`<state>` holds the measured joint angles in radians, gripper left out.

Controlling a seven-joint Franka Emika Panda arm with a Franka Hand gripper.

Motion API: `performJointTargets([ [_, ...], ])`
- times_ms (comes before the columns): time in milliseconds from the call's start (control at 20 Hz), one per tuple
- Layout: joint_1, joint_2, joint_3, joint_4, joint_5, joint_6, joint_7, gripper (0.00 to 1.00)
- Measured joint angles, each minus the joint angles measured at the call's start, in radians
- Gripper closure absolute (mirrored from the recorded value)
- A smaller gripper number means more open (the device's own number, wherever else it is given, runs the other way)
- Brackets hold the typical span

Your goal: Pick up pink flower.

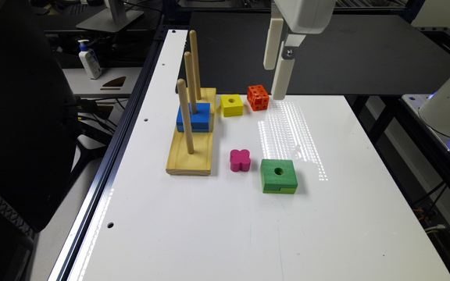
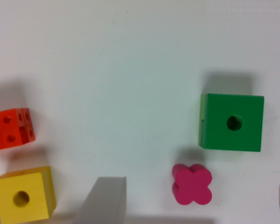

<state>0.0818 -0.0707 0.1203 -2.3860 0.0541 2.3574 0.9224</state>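
The gripper (image 1: 276,74) hung at the top centre of the exterior frame, high above the white table (image 1: 217,234), its two pale fingers (image 1: 282,80) pointing down with a clear gap between them — the jaws stood open and held nothing. In the wrist view one finger (image 2: 102,198) showed at the lower edge and a sliver of the other at the far right edge, well apart. The pink flower (image 1: 240,160) lay flat on the table near the middle of the exterior frame, lower than the gripper and a little to its left, untouched. Just to its right and slightly lower sat the green block (image 1: 278,176) with a round hole in its top, close beside the flower but apart from it; the wrist view showed the flower (image 2: 192,184) and green block (image 2: 232,122) as near neighbours too. To the flower's left stood a wooden base (image 1: 191,136) with three upright pegs, and a blue block (image 1: 193,117) was threaded on the middle peg. Farther up the frame sat a yellow block (image 1: 231,105) and an orange cube (image 1: 258,97) — side by side, just left of the gripper's fingertips in the picture.
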Motion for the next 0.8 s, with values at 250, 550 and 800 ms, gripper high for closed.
performJointTargets([
  [250,0.0,0.023,0.001,0.027,0.0,0.0,0.0,0.0],
  [550,0.0,0.05,0.002,0.055,-0.0001,0.0,0.001,0.0],
  [800,0.0,0.113,0.004,0.059,-0.0006,0.046,0.002,0.0],
])
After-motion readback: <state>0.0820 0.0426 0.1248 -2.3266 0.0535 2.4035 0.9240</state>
